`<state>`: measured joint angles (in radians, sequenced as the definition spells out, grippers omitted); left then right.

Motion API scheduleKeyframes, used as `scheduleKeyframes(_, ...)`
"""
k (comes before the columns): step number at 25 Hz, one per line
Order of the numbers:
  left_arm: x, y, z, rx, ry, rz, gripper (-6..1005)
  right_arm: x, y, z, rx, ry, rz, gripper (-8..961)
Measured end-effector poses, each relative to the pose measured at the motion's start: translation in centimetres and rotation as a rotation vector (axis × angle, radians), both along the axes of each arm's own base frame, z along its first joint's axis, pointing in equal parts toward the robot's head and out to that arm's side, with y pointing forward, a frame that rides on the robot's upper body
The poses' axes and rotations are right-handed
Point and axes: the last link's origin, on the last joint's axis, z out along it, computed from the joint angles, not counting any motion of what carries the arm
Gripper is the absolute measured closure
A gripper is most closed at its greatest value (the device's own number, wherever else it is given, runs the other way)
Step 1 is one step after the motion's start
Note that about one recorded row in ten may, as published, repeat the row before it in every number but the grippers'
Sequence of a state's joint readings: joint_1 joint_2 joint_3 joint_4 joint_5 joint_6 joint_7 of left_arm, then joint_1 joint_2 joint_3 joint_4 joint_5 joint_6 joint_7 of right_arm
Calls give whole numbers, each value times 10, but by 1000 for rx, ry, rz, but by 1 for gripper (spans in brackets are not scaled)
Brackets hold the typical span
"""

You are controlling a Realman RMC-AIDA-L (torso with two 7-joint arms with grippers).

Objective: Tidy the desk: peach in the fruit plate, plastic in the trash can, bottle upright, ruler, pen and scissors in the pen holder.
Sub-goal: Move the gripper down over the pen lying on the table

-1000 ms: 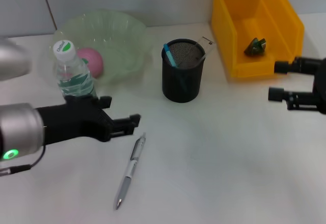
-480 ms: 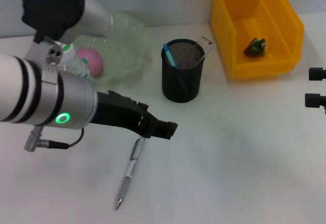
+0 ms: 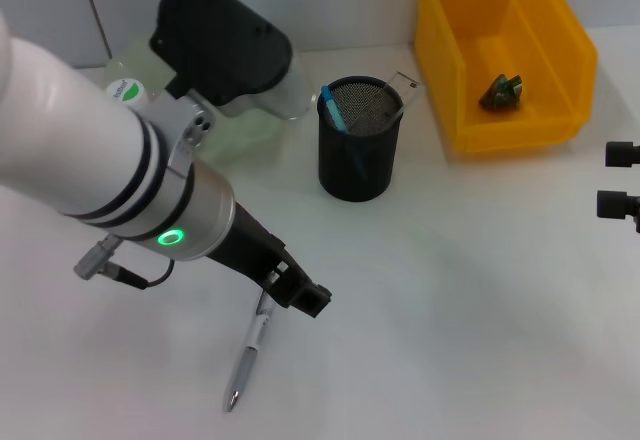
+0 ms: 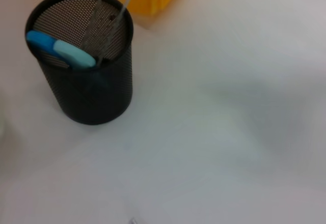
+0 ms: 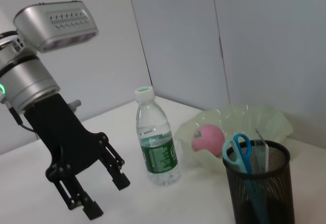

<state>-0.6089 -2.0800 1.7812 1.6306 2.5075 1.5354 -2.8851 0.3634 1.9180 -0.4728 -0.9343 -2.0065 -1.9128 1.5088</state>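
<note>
The left gripper [image 3: 296, 290] hangs low over the white desk [image 3: 470, 310], in front of the black mesh pen holder [image 3: 358, 140], with its tips directly above the upper end of the silver pen [image 3: 248, 353]; the pen lies flat on the desk, its point toward the robot. In the right wrist view the same gripper [image 5: 104, 196] shows its black fingers [image 5: 87, 207] spread apart with nothing between them, pointing down at the desk. Behind the left arm, on the far left side of the pen holder, the clear water bottle [image 5: 158, 142] stands upright with its green-ringed cap on, and just beyond it the pink peach [image 5: 208, 138] sits inside the pale green fruit plate [image 5: 260, 119]. The pen holder itself holds the blue-handled scissors [image 4: 60, 52] and a transparent ruler [image 4: 104, 23], both leaning against its rim. To the right of the pen holder, close by but apart from it, is the yellow trash can [image 3: 505, 50], an open-fronted bin with a crumpled dark green piece of plastic [image 3: 500, 91] lying on its floor. The right gripper [image 3: 622, 178] is at the right edge of the head view, well away from the pen holder and in front of the trash can; only two black finger stubs show there, held apart with nothing between them.
</note>
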Motion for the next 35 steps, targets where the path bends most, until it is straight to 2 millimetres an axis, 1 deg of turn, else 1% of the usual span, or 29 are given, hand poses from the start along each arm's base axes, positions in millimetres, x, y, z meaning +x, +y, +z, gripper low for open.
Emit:
scheduleKeyframes(2,3,2,-2,-14,18,-8,260,-2,1,-1,0,6,1,201)
scheduleKeyframes(6,2,4,-3,-11,31,-9,261,-3,2,-3,0,11,4,201)
scheduleKeyframes(9,-2,9,-5,-6,63,-1,262,-6,4,-4,-4,16,7,201)
scheduleKeyframes(13,-3,10,-7,-14,74,6,263,-7,6,-5,-9,18,3,201)
scheduleKeyframes(14,-7,11,-9,-22,83,21,263,-7,6,-5,-9,17,2,201)
scheduleKeyframes(19,-9,13,-9,-19,80,34,262,-7,8,-6,-4,10,-5,201)
scheduleKeyframes(24,-12,15,-14,-33,83,58,263,-9,14,-10,4,8,-2,201)
scheduleKeyframes(26,-15,16,-17,-35,92,62,263,-10,14,-11,4,9,1,201)
scheduleKeyframes(27,-20,18,-22,-42,122,70,263,-11,15,-12,4,8,6,201)
scheduleKeyframes(35,-26,15,-26,-56,168,60,263,-16,20,-17,10,15,22,201)
